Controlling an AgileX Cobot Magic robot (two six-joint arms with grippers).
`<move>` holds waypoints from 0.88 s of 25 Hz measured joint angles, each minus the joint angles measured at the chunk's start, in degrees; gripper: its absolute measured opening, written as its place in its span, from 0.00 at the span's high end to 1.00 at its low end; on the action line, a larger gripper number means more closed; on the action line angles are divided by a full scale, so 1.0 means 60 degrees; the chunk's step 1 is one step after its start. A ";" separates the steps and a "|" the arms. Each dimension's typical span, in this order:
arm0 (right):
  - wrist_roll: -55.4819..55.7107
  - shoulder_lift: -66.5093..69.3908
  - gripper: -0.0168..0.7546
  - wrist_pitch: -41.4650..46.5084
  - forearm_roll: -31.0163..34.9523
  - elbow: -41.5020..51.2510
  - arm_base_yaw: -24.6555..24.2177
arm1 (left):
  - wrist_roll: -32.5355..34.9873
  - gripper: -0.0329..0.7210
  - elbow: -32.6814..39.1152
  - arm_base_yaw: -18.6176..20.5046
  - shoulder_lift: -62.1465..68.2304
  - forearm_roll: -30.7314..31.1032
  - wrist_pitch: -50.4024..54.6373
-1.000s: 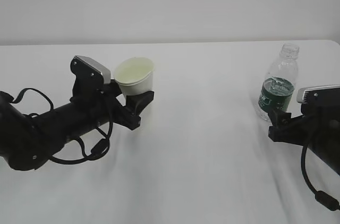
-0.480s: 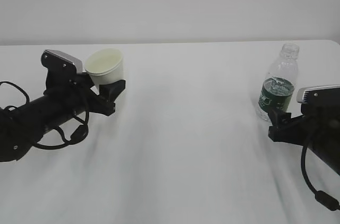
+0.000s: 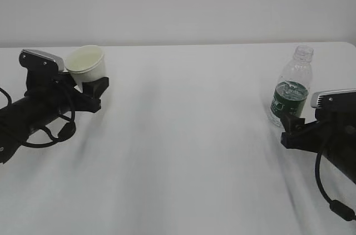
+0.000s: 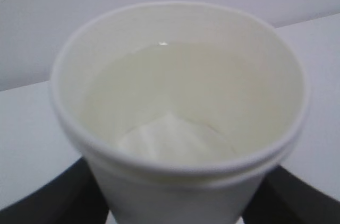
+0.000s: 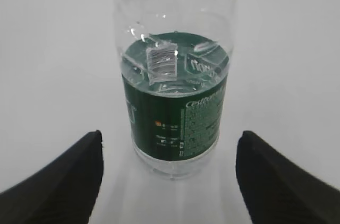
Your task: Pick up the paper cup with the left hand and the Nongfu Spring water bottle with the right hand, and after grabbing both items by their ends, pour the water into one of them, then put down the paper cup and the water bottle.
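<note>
Two grippers | left hand (image 3: 89, 86) clamps paper cup (image 3: 87, 67) | right hand (image 5: 170, 168) apart, bottle (image 5: 174, 83) between

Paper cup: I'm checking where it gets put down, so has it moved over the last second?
Yes. The paper cup, held in the left hand, has travelled left, away from the standing water bottle.

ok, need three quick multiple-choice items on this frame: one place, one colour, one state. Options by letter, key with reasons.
1. Where is the clear ribbed plastic bottle?
A. Standing on the white table
B. Lifted
C. Lying flat

2. Its label band is:
A. Red
B. Dark green
C. Blue

3. The small cream paper cup is:
A. Empty
B. Tipped over
C. Holding liquid, gripped by the left gripper

Key: A, its base rests on the table between the open right gripper fingers; B, green shows in both views; C, the left wrist view shows a liquid surface.
</note>
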 joint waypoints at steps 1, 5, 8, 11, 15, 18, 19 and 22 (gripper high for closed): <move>0.0000 0.0000 0.21 0.0000 0.0000 0.0000 0.0000 | 0.0000 0.32 0.0000 0.0057 0.0000 -0.0109 0.0000; 0.0000 0.0000 0.21 0.0000 0.0000 0.0000 0.0000 | 0.0000 0.32 0.0000 0.0240 0.0000 -0.0311 0.0000; 0.0000 0.0000 0.21 0.0000 0.0000 0.0000 0.0000 | 0.0000 0.32 0.0000 0.0347 0.0000 -0.0441 0.0000; 0.0000 0.0000 0.21 0.0000 0.0000 0.0000 0.0000 | 0.0000 0.32 0.0000 0.0393 0.0000 -0.0616 0.0000; 0.0000 0.0000 0.21 0.0000 0.0000 0.0000 0.0000 | 0.0038 0.32 0.0000 0.0492 0.0000 -0.0666 0.0000; 0.0000 0.0000 0.21 0.0000 0.0000 0.0000 0.0000 | 0.0221 0.32 0.0000 0.0492 0.0000 -0.0811 0.0000; 0.0000 0.0000 0.21 0.0000 0.0000 0.0000 0.0000 | 0.0288 0.32 0.0000 0.0492 0.0000 -0.0881 0.0000; 0.0000 0.0000 0.21 0.0000 0.0000 0.0000 0.0000 | 0.0441 0.32 0.0000 0.0492 0.0018 -0.1097 0.0000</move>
